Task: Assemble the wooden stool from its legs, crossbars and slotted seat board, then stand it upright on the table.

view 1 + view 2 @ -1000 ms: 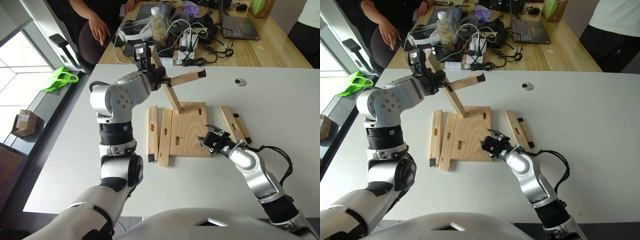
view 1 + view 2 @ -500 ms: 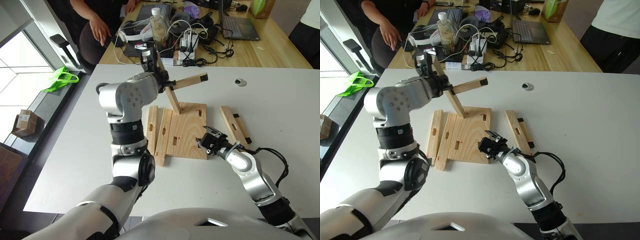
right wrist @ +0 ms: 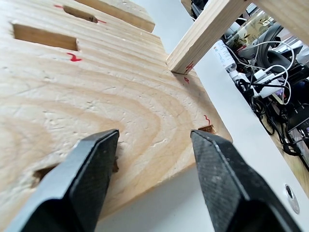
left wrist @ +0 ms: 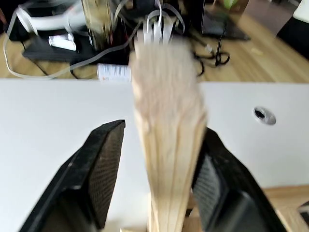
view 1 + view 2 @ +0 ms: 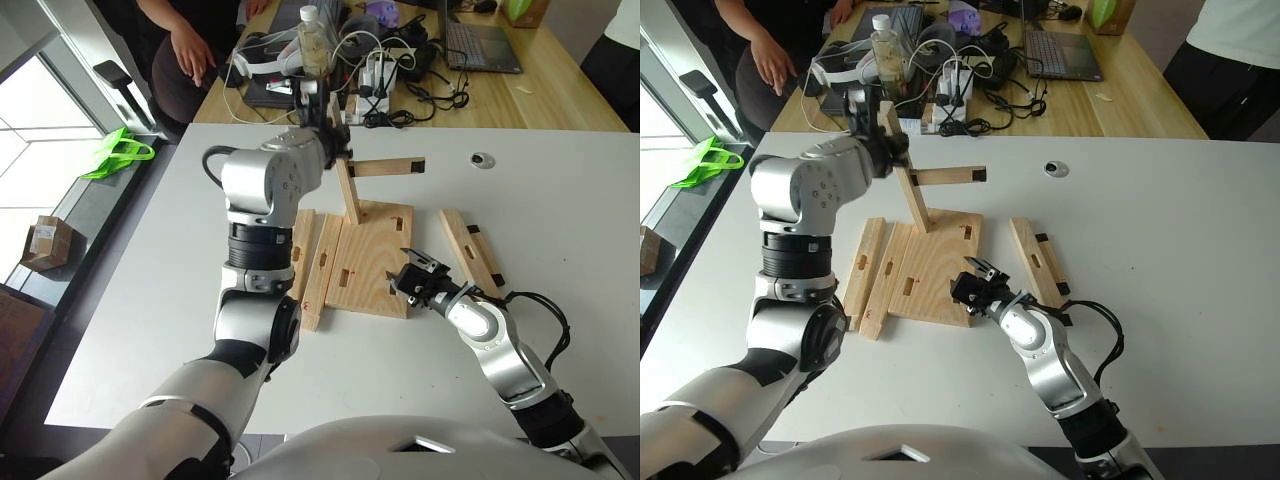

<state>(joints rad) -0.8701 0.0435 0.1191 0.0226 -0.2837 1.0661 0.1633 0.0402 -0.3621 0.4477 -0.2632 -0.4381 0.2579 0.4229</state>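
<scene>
swung nearer upright, the pale wooden leg (image 5: 347,195) with crossbar (image 5: 385,167), clamped in the left gripper (image 5: 322,115), meets the far slot of the flat slotted seat board (image 5: 365,275); right gripper (image 5: 410,278) spread empty over its near edge; any tilt could jam the leg.

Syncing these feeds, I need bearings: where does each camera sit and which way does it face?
Left eye, right eye: on the head, facing forward and down over the table; both arms show, left claw on the leg, right claw by the seat board.
Left wrist: on that wrist, facing along its fingers and the leg toward the desk.
Right wrist: low over the seat board, facing the leg's foot beyond its fingers.
All four share the leg.
</scene>
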